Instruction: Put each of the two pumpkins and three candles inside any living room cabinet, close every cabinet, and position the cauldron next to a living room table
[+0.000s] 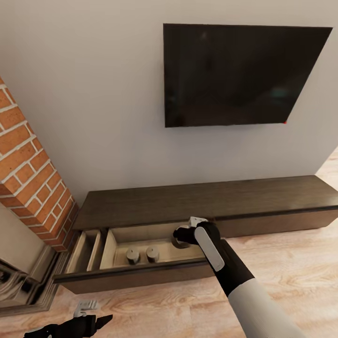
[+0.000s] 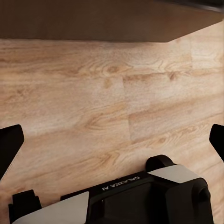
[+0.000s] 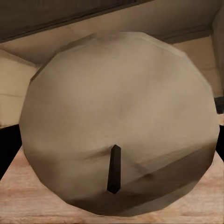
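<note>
The long dark-brown cabinet [image 1: 211, 197] runs along the wall, with its left drawer [image 1: 141, 277] pulled out and the pale interior showing. Two small brownish-grey candles [image 1: 132, 255] [image 1: 152, 253] stand side by side on the drawer floor. My right gripper [image 1: 184, 237] reaches down into the same drawer and is shut on a third candle [image 1: 180, 243]. That candle [image 3: 116, 121] looms large in the right wrist view, its dark wick up and a fingertip [image 3: 8, 149] at each side. Low over the floor, my left gripper [image 1: 101, 320] is open and holds nothing. No pumpkins, cauldron or table are in view.
A red-brick chimney [image 1: 28, 164] and stone fireplace surround [image 1: 23, 277] stand immediately left of the open drawer. A black TV [image 1: 234, 75] hangs on the wall above the cabinet. Wood floor [image 2: 112, 93] stretches in front. A narrow side compartment [image 1: 84, 251] lies open at the drawer's left end.
</note>
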Controlling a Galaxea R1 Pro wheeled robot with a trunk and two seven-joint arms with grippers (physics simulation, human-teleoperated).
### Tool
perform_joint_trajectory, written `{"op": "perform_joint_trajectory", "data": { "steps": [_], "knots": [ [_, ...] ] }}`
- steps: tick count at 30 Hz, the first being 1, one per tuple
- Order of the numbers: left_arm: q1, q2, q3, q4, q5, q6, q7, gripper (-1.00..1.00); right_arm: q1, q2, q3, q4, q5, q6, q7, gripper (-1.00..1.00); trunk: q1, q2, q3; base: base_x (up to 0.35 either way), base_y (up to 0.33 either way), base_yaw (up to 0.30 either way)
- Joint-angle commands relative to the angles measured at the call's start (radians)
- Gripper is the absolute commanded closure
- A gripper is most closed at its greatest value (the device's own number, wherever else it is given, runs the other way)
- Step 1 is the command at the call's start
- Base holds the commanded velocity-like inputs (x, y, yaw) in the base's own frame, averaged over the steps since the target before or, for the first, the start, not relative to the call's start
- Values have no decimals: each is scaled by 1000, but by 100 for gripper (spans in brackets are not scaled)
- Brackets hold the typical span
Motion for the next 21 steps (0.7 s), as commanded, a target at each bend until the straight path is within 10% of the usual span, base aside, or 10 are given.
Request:
{"op": "perform_joint_trajectory", "data": {
  "steps": [1, 21],
  "knots": [
    [-1, 1, -3, -1, 11, 8, 0, -100, -1, 4, 11, 2, -9, -5, -13, 100, 0, -1, -1, 92, 38, 0],
    [1, 1, -3, -1, 10, 9, 0, -100, -21, 24, 56, 148, 0, -108, -9, 100, 0, -1, -1, 8, 3, 0]
  ]
}}
